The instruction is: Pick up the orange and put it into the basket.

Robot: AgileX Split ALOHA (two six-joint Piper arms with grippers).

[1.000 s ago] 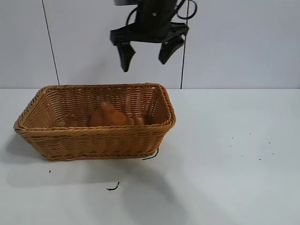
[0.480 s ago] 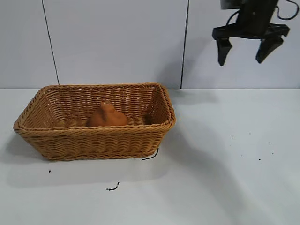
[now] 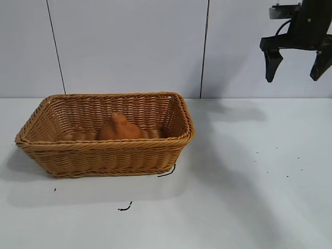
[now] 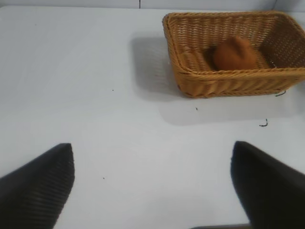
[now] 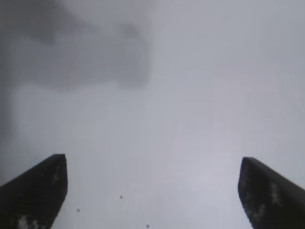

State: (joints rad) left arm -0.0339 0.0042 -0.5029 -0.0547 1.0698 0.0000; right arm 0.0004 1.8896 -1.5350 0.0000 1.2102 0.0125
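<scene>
We see the orange (image 3: 119, 128) lying inside the basket (image 3: 106, 153), on its woven floor a little toward the middle, its small nub pointing up. The basket stands on the white bench (image 3: 249, 197), on the left half of the exterior view, its long side facing the camera. From the left wrist view we find the same arrangement: the orange (image 4: 233, 53) rests within the basket (image 4: 224, 83), below the level of the braided rim, and nothing touches it.

The right pincer (image 3: 296, 65) hangs high in the upper right corner of the exterior view, in front of the pale wall, well apart from the basket and well above the bench. It points downward, its two dark fingers spread wide, and we see nothing between them. In the right wrist view the right pincer (image 5: 152, 191) shows only bare bench between its fingertips (image 5: 40, 191), with a few dark specks on the surface.

The left pincer (image 4: 152, 186) does not show in the exterior view. Its own wrist view shows its two dark fingers (image 4: 40, 183) spread wide apart over bare bench, holding nothing, with the basket farther off beyond them.

A short dark thread (image 3: 124, 207) lies on the bench in front of the basket, and another dark strand (image 3: 167, 172) curls at the basket's near right corner.
</scene>
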